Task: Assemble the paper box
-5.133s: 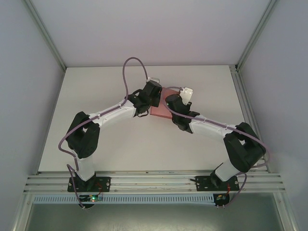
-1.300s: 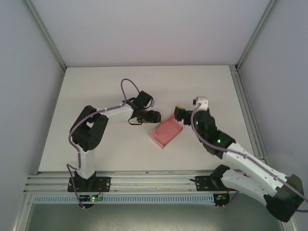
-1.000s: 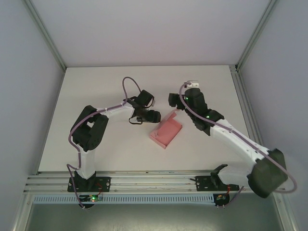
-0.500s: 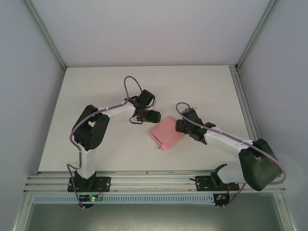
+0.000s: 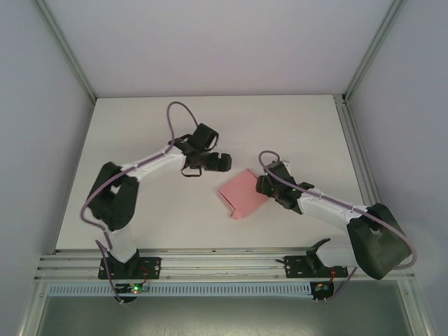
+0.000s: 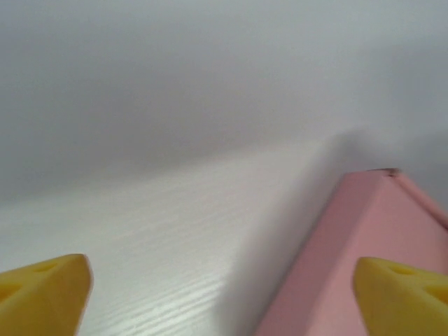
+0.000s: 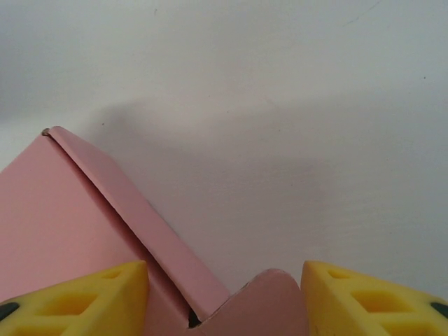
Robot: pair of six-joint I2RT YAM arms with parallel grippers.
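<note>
Around the middle of the worktop point(image 5: 140, 231), slightly toward the right edge, my right gripper point(image 5: 264, 183) sits low against the right-hand side of the paper box point(image 5: 241, 192). On the right wrist cam its yellow fingers point(image 7: 77, 297) are partly apart, with a rounded pink flap point(image 7: 269, 301) of the box between them. The flap looks up against the finger at the right of that view, with a gap on the other side. Can't tell if that's a real grip or just straddling.

Left gripper point(image 5: 218, 162) is just off the box's far-left side and looks clear of it from the top cam. On the left wrist cam the fingertips point(image 6: 42, 294) are spread wide with bare worktop between them and nothing held. A box corner comes in beside one fingertip.

The box is plain pink card, unmarked, lying diagonal to the worktop edges. Its top face reads flat, with a narrow folded lip along the near-left side. The right wrist cam shows a folded strip along one edge and a dark slit where it meets the flap.
</note>
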